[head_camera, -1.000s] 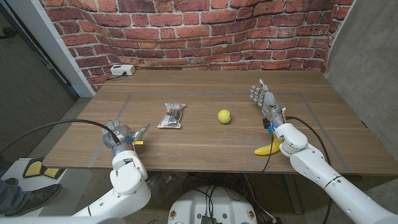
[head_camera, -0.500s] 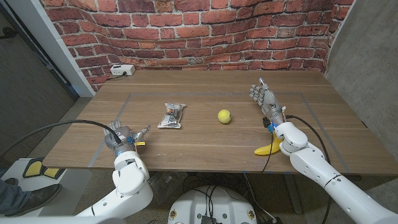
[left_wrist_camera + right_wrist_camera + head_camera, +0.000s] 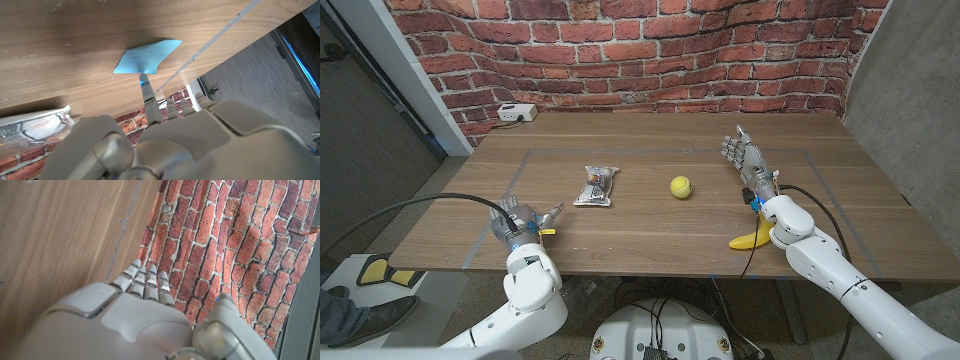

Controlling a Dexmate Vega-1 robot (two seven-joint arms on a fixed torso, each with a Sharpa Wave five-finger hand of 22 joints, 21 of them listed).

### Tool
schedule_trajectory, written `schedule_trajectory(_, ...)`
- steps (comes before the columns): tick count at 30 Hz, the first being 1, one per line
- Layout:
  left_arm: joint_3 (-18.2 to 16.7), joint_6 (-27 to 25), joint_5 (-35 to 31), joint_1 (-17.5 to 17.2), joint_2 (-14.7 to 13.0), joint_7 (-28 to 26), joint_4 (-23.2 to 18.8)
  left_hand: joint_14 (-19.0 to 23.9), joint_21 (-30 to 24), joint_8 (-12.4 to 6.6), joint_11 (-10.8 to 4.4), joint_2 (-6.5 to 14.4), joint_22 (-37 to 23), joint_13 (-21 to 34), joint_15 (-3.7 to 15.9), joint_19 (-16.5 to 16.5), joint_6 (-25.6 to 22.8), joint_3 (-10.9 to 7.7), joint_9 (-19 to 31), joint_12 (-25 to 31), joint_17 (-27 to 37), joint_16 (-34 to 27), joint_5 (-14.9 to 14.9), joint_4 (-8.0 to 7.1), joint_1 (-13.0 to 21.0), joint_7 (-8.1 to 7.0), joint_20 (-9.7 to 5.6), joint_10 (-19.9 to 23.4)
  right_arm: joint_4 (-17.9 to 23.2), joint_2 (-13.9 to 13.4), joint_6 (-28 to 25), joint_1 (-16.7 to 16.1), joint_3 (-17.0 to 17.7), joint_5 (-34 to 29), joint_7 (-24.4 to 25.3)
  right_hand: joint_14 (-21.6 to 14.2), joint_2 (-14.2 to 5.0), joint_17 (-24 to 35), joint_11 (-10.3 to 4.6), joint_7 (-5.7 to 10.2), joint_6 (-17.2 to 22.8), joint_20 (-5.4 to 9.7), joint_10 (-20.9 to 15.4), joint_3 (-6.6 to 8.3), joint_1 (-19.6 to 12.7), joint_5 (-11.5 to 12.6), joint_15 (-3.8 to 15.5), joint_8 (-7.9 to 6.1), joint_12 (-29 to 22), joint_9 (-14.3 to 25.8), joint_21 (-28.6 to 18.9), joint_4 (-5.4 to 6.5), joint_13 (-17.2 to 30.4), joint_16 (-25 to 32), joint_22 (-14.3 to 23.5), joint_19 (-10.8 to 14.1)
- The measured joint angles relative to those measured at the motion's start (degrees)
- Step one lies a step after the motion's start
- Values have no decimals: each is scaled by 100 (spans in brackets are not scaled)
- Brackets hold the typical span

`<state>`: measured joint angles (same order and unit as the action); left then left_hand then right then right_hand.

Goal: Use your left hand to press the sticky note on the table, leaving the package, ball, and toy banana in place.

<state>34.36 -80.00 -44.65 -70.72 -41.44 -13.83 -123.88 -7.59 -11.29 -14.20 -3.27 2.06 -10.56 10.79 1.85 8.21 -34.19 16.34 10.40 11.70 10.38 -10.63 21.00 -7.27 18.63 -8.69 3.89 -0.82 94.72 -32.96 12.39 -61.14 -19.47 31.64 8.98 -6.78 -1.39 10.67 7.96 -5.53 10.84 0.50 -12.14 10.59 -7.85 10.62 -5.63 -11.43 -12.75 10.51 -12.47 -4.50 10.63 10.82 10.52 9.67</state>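
Your left robot hand (image 3: 521, 220) has sunk slightly over the last second, fingers spread, one fingertip (image 3: 143, 81) touching the blue sticky note (image 3: 146, 57) on the table (image 3: 650, 215). Press now. At its 2 o'clock lies the package (image 3: 597, 186); your right robot hand (image 3: 744, 157) is released.

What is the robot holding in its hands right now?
Nothing. The left hand points one fingertip at the edge of the blue sticky note without gripping it, and the right hand stands open, fingers spread.
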Motion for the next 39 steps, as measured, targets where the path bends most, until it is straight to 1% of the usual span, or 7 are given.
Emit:
schedule_trajectory(3,1,0,17,1,27,-1,24,22,0,0,0,18,0,0,22,0,-23,0,0,0,0,0,0,0,32,21,0,0,4,-8,-8,0,1,9,-1,0,0,0,0,0,0,0,0,0,0,0,0,0,0,0,0,0,0,0,0,0)
schedule_trajectory(4,1,0,17,1,42,-1,37,24,0,0,0,-20,0,0,20,0,-23,0,0,0,0,0,0,0,70,21,0,0,4,-8,-12,0,1,13,0,0,0,0,0,0,0,0,0,0,0,0,0,0,0,0,0,0,0,0,0,0)
schedule_trajectory(18,-25,-1,292,19,110,-184,126,63,0,3,0,0,0,0,20,0,-20,0,1,0,0,0,0,0,84,23,0,0,66,-63,-80,-11,33,36,-1,0,0,0,0,0,0,0,0,0,0,0,0,0,0,0,0,0,0,0,0,0)
schedule_trajectory(21,-34,-1,295,19,126,-186,134,63,0,49,0,77,1,0,20,0,-20,0,2,0,0,0,0,0,44,23,0,0,68,-64,-92,-10,33,38,-1,0,0,0,0,0,0,0,0,0,0,0,0,0,0,0,0,0,0,0,0,0)
schedule_trajectory(33,-211,4,-170,-112,295,123,214,62,-45,49,1,75,0,0,20,-33,-21,24,-1,0,0,0,0,25,46,20,32,0,32,-66,-124,12,34,45,8,0,0,0,-31,0,0,0,-31,0,0,0,0,0,0,0,0,0,0,0,0,0)
schedule_trajectory(35,-244,5,-237,-122,310,182,232,62,-45,48,1,17,1,0,19,-33,-22,24,1,0,0,0,0,25,105,19,31,0,22,-59,-124,18,26,45,9,0,0,0,-31,0,0,0,-31,0,0,0,0,0,0,0,0,0,0,0,0,0)
schedule_trajectory(39,-300,6,-259,-131,311,217,250,62,-45,48,1,56,1,0,19,-32,-23,24,3,0,0,0,0,25,144,19,31,0,12,-53,-126,20,15,45,21,0,0,0,-31,0,0,0,-31,0,0,0,0,0,27,0,0,0,0,0,0,0)
